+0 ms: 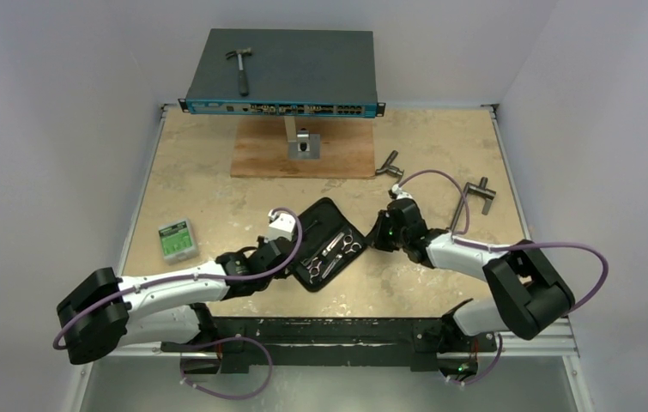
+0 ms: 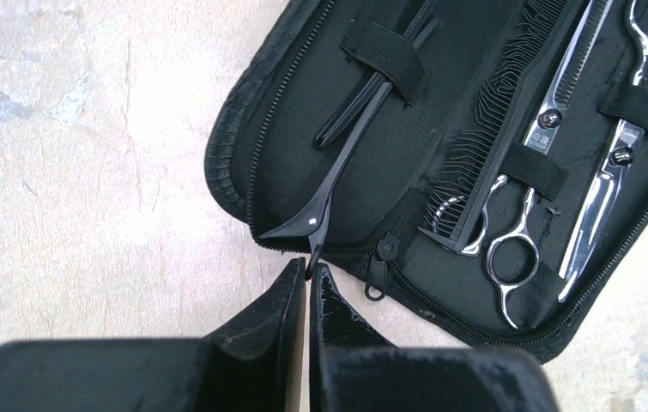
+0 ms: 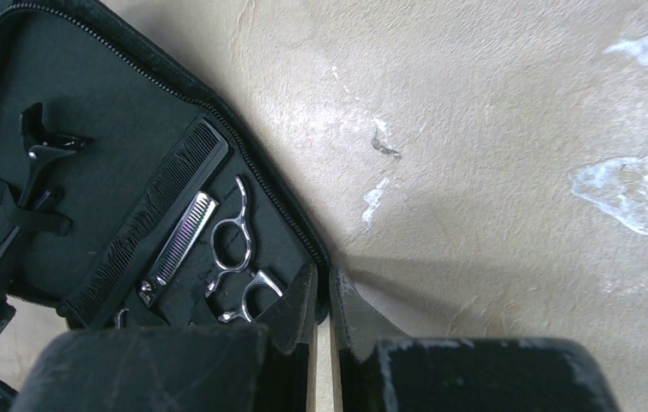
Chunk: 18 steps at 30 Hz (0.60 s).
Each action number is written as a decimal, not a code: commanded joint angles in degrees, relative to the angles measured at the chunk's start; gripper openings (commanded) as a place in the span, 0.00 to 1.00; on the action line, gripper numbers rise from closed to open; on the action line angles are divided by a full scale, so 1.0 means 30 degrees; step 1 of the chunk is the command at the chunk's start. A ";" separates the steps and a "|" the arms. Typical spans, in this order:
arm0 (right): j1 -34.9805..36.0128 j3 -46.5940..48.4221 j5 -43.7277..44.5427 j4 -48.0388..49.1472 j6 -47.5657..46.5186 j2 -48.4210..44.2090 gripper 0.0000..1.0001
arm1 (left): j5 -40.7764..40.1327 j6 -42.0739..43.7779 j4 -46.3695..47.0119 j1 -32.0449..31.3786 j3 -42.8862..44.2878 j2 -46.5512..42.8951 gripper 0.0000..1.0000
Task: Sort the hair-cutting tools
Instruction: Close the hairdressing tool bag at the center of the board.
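A black zip case point(image 1: 327, 245) lies open at the table's middle. In the left wrist view it point(image 2: 286, 137) holds a thin black hair clip point(image 2: 363, 120) under an elastic strap, a black comb point(image 2: 509, 112) and two silver scissors point(image 2: 517, 249), point(image 2: 599, 184). My left gripper point(image 2: 307, 270) is shut on the clip's near tail at the case's zip edge. My right gripper point(image 3: 324, 279) is shut on the rim of the case point(image 3: 114, 103) at its right corner. The right wrist view also shows the scissors point(image 3: 230, 249), the comb point(image 3: 153, 215) and the clip point(image 3: 28, 184).
A blue network switch point(image 1: 303, 73) with a hammer point(image 1: 241, 69) on top stands at the back, over a wooden board point(image 1: 256, 159). Two grey T-handled tools point(image 1: 389, 163), point(image 1: 477, 196) lie at the back right. A green box point(image 1: 176, 240) sits at the left.
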 commanded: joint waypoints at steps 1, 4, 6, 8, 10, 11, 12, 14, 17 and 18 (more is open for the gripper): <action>-0.0953 0.0509 0.1299 -0.0911 -0.0548 -0.0889 0.00 | -0.0945 -0.0197 -0.0438 -0.0015 0.0256 -0.0929 0.00; -0.1641 0.0390 0.1348 -0.1123 -0.0506 -0.1222 0.00 | 0.0109 -0.0310 -0.0374 -0.0011 0.0126 -0.0927 0.00; -0.1914 0.0384 0.1423 -0.1267 -0.0525 -0.1387 0.00 | 0.0886 -0.0443 -0.0266 -0.0011 0.0038 -0.0877 0.00; -0.2051 0.0399 0.1413 -0.1372 -0.0518 -0.1498 0.00 | 0.1265 -0.0638 -0.0213 -0.0011 -0.0105 -0.0919 0.00; -0.2161 0.0403 0.1399 -0.1445 -0.0540 -0.1545 0.00 | 0.1376 -0.0772 -0.0183 -0.0026 -0.0297 -0.0976 0.00; -0.2224 0.0401 0.1425 -0.1504 -0.0528 -0.1547 0.00 | 0.1428 -0.0854 -0.0179 -0.0012 -0.0382 -0.0968 0.00; -0.2265 0.0436 0.1406 -0.1533 -0.0545 -0.1540 0.00 | 0.1534 -0.0920 -0.0193 -0.0011 -0.0451 -0.0970 0.00; -0.2417 0.0466 0.1419 -0.1667 -0.0526 -0.1589 0.00 | 0.1761 -0.1024 -0.0202 -0.0011 -0.0473 -0.0911 0.00; -0.2610 0.0443 0.1315 -0.1765 -0.0435 -0.1760 0.00 | 0.2152 -0.1344 -0.0273 -0.0025 -0.0416 -0.0564 0.00; -0.2676 0.0444 0.1246 -0.1796 -0.0403 -0.1826 0.00 | 0.2339 -0.1526 -0.0205 -0.0019 -0.0455 -0.0400 0.00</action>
